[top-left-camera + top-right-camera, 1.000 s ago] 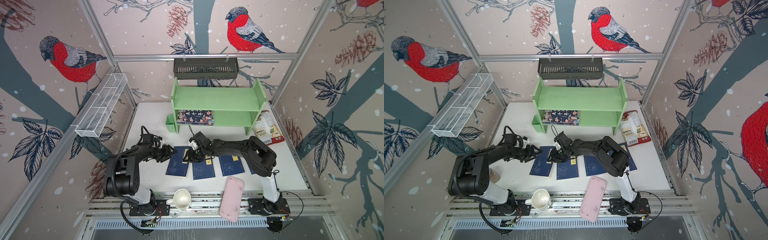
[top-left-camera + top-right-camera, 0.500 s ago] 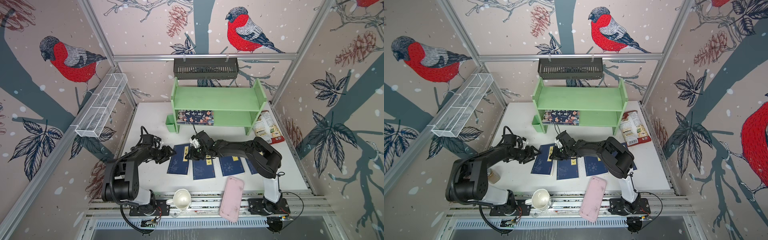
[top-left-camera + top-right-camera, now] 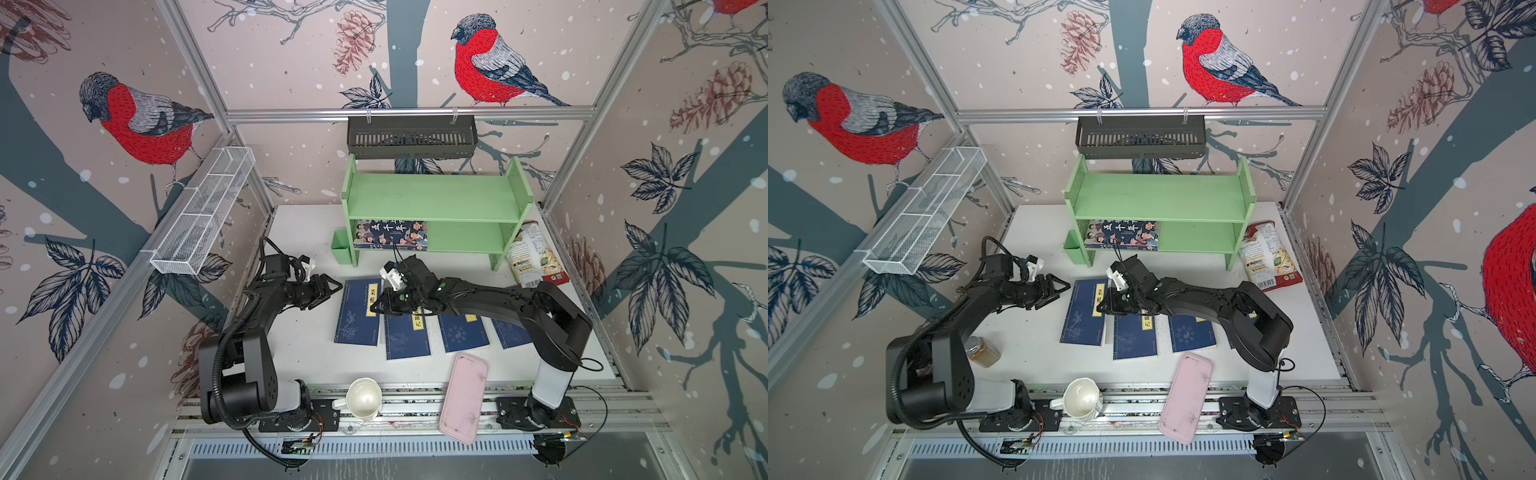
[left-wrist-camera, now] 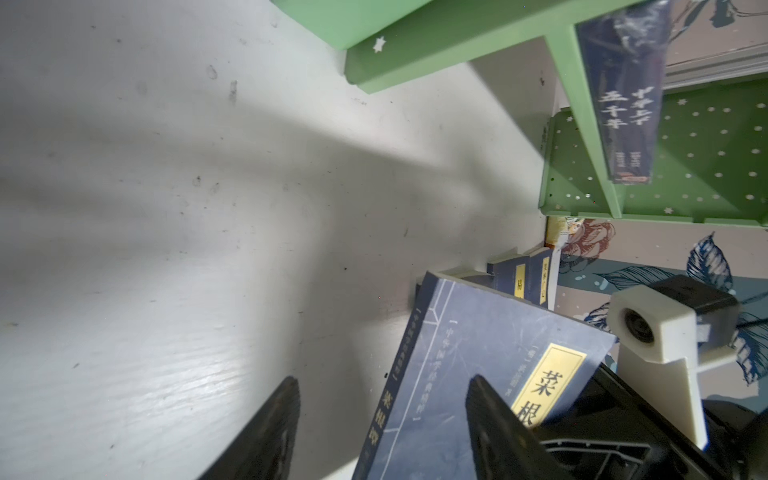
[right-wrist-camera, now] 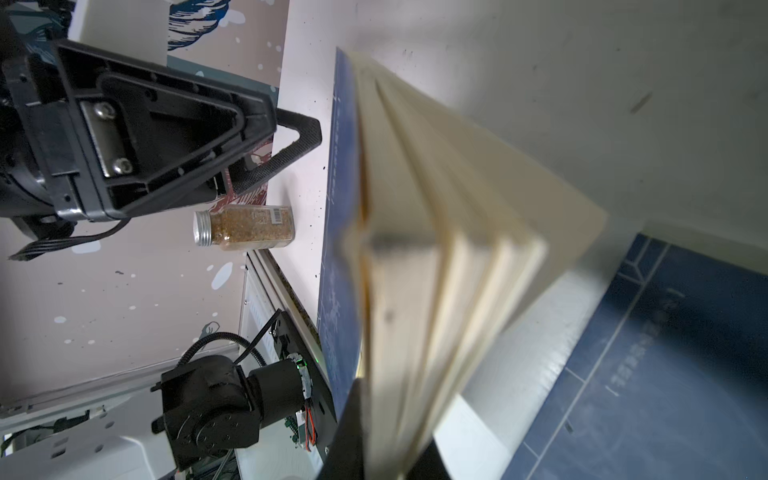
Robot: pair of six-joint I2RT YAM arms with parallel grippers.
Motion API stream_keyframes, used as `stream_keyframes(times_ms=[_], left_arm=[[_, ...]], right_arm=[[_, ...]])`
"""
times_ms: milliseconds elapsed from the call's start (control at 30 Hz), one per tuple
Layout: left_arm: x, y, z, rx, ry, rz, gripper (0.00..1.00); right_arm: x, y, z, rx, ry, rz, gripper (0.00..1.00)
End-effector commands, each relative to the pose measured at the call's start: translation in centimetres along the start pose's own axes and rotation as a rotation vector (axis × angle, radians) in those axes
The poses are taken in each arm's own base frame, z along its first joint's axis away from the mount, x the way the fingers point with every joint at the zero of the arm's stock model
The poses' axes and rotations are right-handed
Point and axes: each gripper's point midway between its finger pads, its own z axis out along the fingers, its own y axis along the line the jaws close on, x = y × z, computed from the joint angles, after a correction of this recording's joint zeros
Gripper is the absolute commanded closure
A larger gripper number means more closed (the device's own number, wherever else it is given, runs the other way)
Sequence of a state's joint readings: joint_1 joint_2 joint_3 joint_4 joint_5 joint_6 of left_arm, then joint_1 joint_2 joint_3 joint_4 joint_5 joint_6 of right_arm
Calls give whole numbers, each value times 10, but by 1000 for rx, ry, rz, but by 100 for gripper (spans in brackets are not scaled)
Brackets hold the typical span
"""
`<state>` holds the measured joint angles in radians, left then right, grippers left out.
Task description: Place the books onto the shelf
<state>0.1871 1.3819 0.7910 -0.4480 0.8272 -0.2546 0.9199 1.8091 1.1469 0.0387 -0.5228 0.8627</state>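
We have the right tool (image 3: 379, 308) pinched shut on the loose page edge of the leftmost navy book (image 3: 356, 320), reaching across the middle to do so. That edge is tipped up off the tabletop (image 3: 307, 349), and the spine side sits low. The left tool (image 3: 328, 293) hovers just beside the spine, its jaws moderately wide and holding nothing.

The step in hand looks like a handover, and the pinch is what needs care. In the right wrist view the pages (image 5: 436, 249) fan apart, and the blur keeps us from telling whether both covers are inside the grip. If they are not, a fast lift could let the book flop open. We should raise it slowly and keep it tilted. The left tool should then slide over the spine and close on the full thickness before the right one lets go.

The shelf (image 3: 432, 199) stands behind, with the cartoon-cover book (image 3: 390, 235) already on its lower tier and bare board beside it, a fair spot to aim for. The three other navy books (image 3: 407, 340) lie flat, near the raised one.
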Motion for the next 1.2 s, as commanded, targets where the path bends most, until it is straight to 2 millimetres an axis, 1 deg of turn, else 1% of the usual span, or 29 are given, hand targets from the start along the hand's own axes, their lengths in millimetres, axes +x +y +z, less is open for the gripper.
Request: stream_keyframes(times_ms=[0, 200, 333, 400, 433, 533, 600, 633, 667, 700, 733, 767, 800, 833, 900, 1033, 1100, 1133, 1167], left_arm=[[11, -25, -5, 139, 37, 45, 35], [26, -47, -8, 301, 108, 61, 36], [33, -64, -17, 383, 115, 108, 37], [37, -70, -21, 409, 117, 127, 40], [39, -73, -23, 423, 120, 136, 43], [44, -78, -27, 455, 130, 142, 59], [43, -81, -29, 470, 132, 141, 70], [42, -83, -30, 477, 131, 144, 78], [41, -86, -31, 481, 131, 149, 84], [41, -87, -32, 484, 133, 151, 90], [40, -89, -34, 490, 133, 159, 95], [39, -92, -36, 497, 133, 168, 99], [39, -94, -37, 503, 133, 172, 100], [39, -97, -39, 508, 132, 182, 100], [38, -103, -44, 514, 127, 212, 100], [36, -122, -61, 521, 112, 311, 100], [31, -137, -73, 526, 90, 372, 100], [27, -147, -81, 531, 76, 400, 100], [24, -155, -87, 537, 62, 425, 100]], right_arm=[[-4, 20, -10, -51, -11, -75, 99], [-11, 49, -28, -110, -28, -145, 99], [-17, 56, -36, -118, -32, -169, 99], [-19, 57, -38, -118, -30, -174, 99], [-21, 58, -39, -117, -31, -177, 99], [-26, 60, -40, -122, -35, -178, 99], [-29, 62, -39, -126, -35, -182, 98], [-30, 62, -38, -123, -34, -180, 95], [-31, 62, -37, -120, -34, -179, 89], [-32, 62, -37, -117, -34, -178, 83], [-34, 61, -37, -104, -39, -174, 80], [-37, 59, -37, -85, -49, -169, 73], [-38, 57, -38, -73, -57, -167, 64], [-40, 58, -41, -66, -70, -166, 57], [-45, 62, -48, -59, -102, -171, 48], [-57, 73, -76, -30, -190, -185, 38], [-63, 79, -93, -20, -247, -196, 36], [-66, 84, -102, -15, -278, -205, 33], [-68, 88, -111, -12, -309, -214, 32]])
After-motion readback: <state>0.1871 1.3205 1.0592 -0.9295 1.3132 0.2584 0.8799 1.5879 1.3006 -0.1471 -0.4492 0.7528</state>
